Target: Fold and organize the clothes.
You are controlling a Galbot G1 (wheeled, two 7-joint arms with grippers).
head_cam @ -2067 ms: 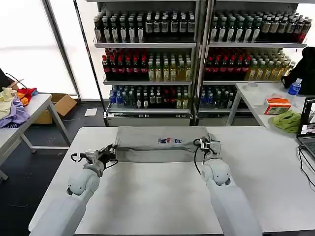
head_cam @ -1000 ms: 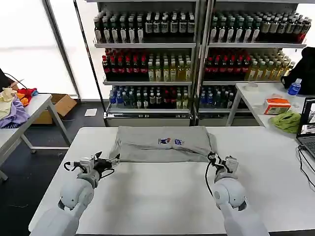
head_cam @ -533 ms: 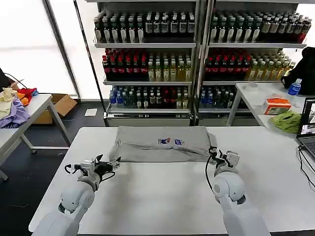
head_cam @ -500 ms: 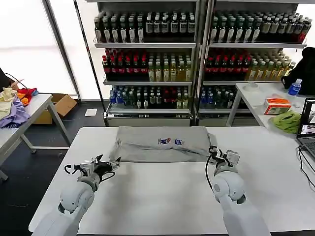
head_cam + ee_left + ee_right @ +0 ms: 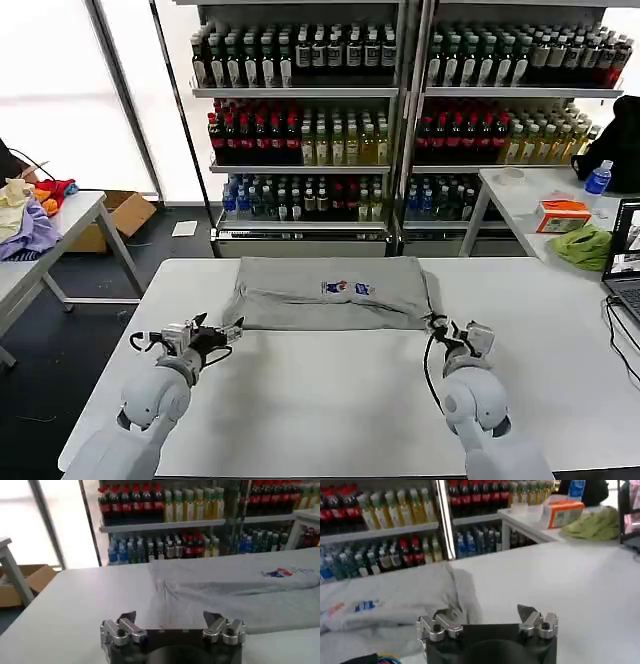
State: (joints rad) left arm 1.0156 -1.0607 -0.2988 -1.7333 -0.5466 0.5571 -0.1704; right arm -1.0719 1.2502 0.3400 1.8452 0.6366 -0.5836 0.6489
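since a couple of seconds ago both arms have drawn back from the t-shirt, which now lies folded into a flat band across the far middle of the white bench, print facing up. the left gripper sits just off the shirt's near left corner, jaws apart and empty. the right gripper sits off the near right corner, jaws likewise apart, holding nothing.
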